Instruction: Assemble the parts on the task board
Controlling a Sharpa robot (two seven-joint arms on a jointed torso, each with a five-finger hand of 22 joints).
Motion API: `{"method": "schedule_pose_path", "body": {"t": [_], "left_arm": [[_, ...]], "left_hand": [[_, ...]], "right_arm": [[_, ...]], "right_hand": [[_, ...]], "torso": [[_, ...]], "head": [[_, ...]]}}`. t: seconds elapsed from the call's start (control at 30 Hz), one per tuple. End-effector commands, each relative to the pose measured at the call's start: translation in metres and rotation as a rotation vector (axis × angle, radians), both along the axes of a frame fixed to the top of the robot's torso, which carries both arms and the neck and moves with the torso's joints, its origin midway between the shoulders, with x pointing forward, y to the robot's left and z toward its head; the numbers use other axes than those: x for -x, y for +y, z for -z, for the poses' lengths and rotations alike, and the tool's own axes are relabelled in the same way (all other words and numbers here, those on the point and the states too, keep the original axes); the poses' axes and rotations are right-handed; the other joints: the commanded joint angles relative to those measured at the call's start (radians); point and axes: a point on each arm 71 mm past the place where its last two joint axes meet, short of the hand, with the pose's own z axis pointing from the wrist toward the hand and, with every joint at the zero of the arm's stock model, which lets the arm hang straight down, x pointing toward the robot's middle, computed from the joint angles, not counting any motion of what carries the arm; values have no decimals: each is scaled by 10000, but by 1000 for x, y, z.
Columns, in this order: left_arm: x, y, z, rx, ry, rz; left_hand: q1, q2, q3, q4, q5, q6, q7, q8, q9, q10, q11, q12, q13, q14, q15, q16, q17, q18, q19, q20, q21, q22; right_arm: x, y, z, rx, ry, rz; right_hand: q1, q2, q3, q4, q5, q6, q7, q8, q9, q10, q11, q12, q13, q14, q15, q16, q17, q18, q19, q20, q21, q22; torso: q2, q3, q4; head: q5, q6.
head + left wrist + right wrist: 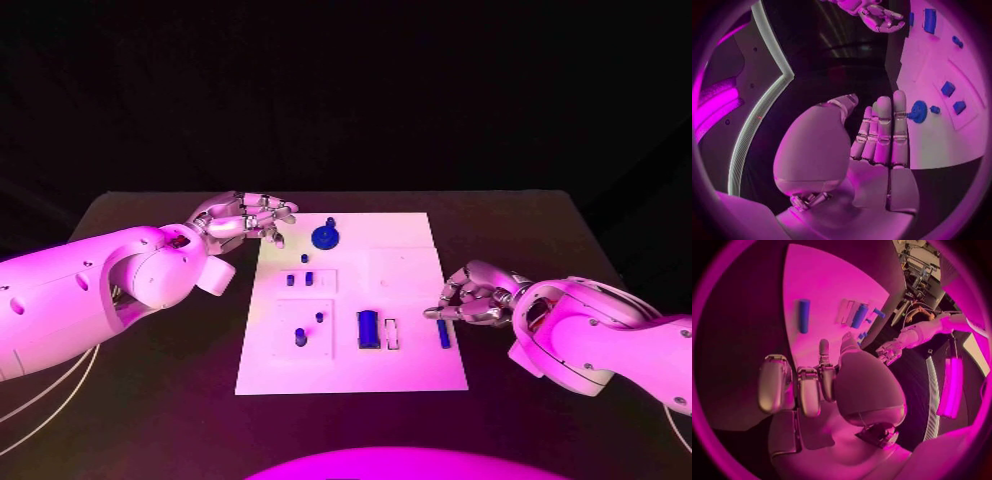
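While the small blue parts (pixel 368 329) are lying scattered over the white task board (pixel 407 270) at the middle of the black surface (pixel 519 220), no piece is being carried by either arm, so the assembly is judged to be sitting between placements, with a pick yet to be made. Nearest the board's far edge, a round blue knob-like part (pixel 326 237) is standing upright. Below it, two small blue blocks (pixel 299 280) are sitting in a recessed panel, and a short blue peg (pixel 300 338) is sitting in a second panel nearer the robot. A long blue bar (pixel 368 329) is lying beside a pale slotted strip, and a slimmer blue rod (pixel 443 334) is lying close to the board's right edge.

The left robot hand (pixel 245 217) is hovering at the board's far left corner, just beside the round knob; the left wrist view shows its fingers (pixel 882 132) extended side by side, pointing toward that knob (pixel 917 111), released and grasping nothing. The right robot hand (pixel 473 298) is moving above the board's right edge, near the slim rod, with its fingers (pixel 809 390) loosely curled and nothing between them; they are not touching the board.

In judgement, the next move is calling for one robot hand to close on its neighbouring part, either knob or rod, with a fine pinch, since the pieces are small and lying low.
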Motion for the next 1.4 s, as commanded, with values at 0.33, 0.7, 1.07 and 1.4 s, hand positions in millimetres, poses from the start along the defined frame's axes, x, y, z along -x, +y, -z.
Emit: {"method": "schedule_pose_path", "body": {"t": [0.33, 0.7, 1.07, 1.4], "left_arm": [[1, -3, -2, 175, -58, 120], [1, -2, -1, 162, -44, 111], [1, 0, -1, 116, -8, 87], [1, 0, -1, 115, -2, 94]], "left_hand": [[-8, 40, -45, -14, 13, -66, 4, 49, -12, -79, 21, 37, -15, -85, -9, -33, -15, 142, 10, 68, -62, -16], [-8, 40, -45, -14, 13, -66, 4, 49, -12, -79, 21, 37, -15, -85, -9, -33, -15, 142, 10, 68, -62, -16], [-6, 49, -64, 6, 14, -72, 3, 65, -13, -83, 21, 53, -16, -89, -7, -30, -15, 142, 17, 70, -76, -26], [-6, 49, -64, 6, 14, -72, 3, 65, -13, -83, 21, 53, -16, -89, -7, -30, -15, 142, 17, 70, -76, -26]], "right_arm": [[6, -32, -1, 1888, -998, -290], [13, -19, 16, 1942, -620, -630], [16, -4, 30, 1882, -261, -951], [14, 2, 41, 2203, 10, -1065]], "right_hand": [[329, -107, -83, -4, 27, -153, 71, -150, -63, -125, 109, -204, 797, 871, 56, -20, 1710, -141, 202, 60, -127, 1897], [263, -124, -113, 51, 24, -108, 78, -150, -70, -119, 121, -199, 809, 877, 70, -8, 1745, -146, 207, 75, -102, 1904], [254, -68, -95, 48, 34, -42, 62, -133, -68, -105, 112, -185, 826, 880, 70, -5, 1756, -147, 210, 82, -92, 1906], [733, 51, 67, -31, 45, 47, -5, -145, -91, -99, 52, -198, 836, 884, 24, 1, 1774, -142, 212, 63, -89, 1909]], "torso": [[11, 11, 5], [16, 17, 14], [12, 25, -6], [19, 22, 11]], "head": [[-172, 0], [-134, -71], [-68, -149], [-77, -149]]}}
